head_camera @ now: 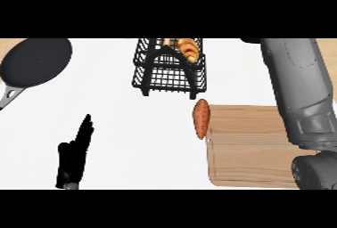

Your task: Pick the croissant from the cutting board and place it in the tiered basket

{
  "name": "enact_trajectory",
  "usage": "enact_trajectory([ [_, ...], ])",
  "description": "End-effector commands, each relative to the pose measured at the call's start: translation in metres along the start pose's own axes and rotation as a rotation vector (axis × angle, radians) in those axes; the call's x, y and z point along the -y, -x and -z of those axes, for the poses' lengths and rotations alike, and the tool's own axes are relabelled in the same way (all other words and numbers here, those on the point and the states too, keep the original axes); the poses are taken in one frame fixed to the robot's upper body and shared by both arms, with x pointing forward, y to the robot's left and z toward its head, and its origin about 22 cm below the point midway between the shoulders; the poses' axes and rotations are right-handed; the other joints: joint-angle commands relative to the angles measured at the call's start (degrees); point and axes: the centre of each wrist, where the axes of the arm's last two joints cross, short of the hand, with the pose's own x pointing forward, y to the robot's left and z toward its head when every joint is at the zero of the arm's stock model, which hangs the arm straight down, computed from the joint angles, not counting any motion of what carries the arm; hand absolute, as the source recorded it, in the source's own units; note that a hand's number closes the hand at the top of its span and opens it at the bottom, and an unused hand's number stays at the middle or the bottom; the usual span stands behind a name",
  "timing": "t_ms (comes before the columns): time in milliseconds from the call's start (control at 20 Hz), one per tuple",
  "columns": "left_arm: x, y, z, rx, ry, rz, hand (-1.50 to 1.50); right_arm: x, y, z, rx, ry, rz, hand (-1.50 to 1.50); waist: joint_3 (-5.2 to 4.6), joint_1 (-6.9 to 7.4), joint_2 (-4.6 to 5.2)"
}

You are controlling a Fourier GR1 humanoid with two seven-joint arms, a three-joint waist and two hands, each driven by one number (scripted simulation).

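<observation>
Croissant [188,48]: you see a golden-brown, ridged pastry lying in the upper tier of the tiered basket, toward its right side. It is partly screened by the black wire, so its full outline cannot be read.
Tiered basket [170,80]: black wire mesh, two levels, standing on the white bench at the top centre of your view. The lower tier shows only bare mesh from this angle.
Cutting board [250,151]: pale wood with visible grain, at the lower right of the bench. Its right edge is covered by the right forearm.
Sweet potato [201,118]: an orange, tapered root lying lengthwise just off the board's upper left corner, between the board and the basket. It appears to touch the board's left edge.
Frying pan [36,60]: dark, round, at the upper left, with its grey handle running toward the left edge. It is well apart from the basket.
Right arm: the grey forearm runs from the lower right up to the top edge beside the basket. The right hand is out of view, so you cannot tell the state of its fingers.
Left hand [74,156]: resting at the lower left, fingers straight and released, pointing up, holding nothing.
Bench [132,147]: white surface carrying all items listed.
</observation>
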Motion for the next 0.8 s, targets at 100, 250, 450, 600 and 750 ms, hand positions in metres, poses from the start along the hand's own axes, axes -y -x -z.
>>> enact_trajectory([
  [100, -0.011, 0.005, 0.001, -0.013, -0.020, -0.009, 0.00, 0.102, 0.018, 0.024, -0.043, 0.120, 0.057, -1.50, -0.04, -1.02, -0.45],
  [250, -0.004, 0.019, -0.002, -0.030, -0.033, -0.011, 0.00, 0.167, 0.035, 0.026, -0.044, 0.112, 0.031, -1.50, -0.06, -2.17, -0.61],
  [450, -0.008, 0.021, -0.004, -0.031, -0.035, -0.016, 0.00, 0.232, 0.041, 0.009, -0.056, 0.098, 0.038, -1.50, -0.09, -2.85, -0.90],
  [600, -0.006, 0.015, -0.013, -0.040, -0.017, 0.001, 0.00, 0.290, 0.068, -0.006, -0.039, 0.069, 0.018, -1.50, -0.01, -1.78, -0.58],
  [750, -0.001, 0.015, -0.005, -0.025, -0.002, -0.011, 0.00, 0.328, 0.062, -0.015, -0.025, 0.029, 0.057, -1.50, -0.05, -0.83, -0.25],
])
